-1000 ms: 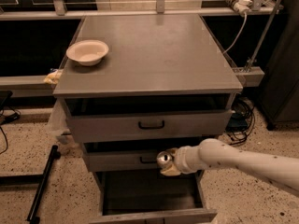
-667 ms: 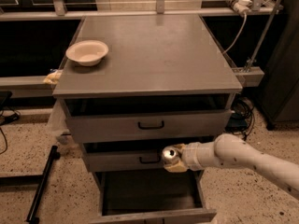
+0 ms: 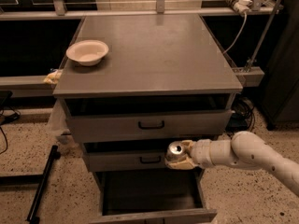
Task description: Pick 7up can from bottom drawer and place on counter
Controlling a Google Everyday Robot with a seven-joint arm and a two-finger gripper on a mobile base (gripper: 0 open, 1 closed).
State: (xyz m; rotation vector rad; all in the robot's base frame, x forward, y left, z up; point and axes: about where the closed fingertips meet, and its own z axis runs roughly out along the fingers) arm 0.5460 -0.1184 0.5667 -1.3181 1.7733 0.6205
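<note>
Grip: my gripper [image 3: 178, 159] pinches the can [image 3: 176, 149] tilted, before the middle drawer [image 3: 126, 161], above the open bottom drawer [image 3: 149, 195]
Risk: I judge the lift to the counter [image 3: 154, 50] could clip its front edge or the jutting top drawer [image 3: 187, 124] and knock the can loose
Hidden: I cannot see the finger contact behind the can; bottom drawer's front is cut off

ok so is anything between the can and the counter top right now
The gripper holds the 7up can in front of the middle drawer. Straight above sit the top drawer front and the counter's front edge, so it must rise clear of those. On the counter only the bowl shows, far left.
</note>
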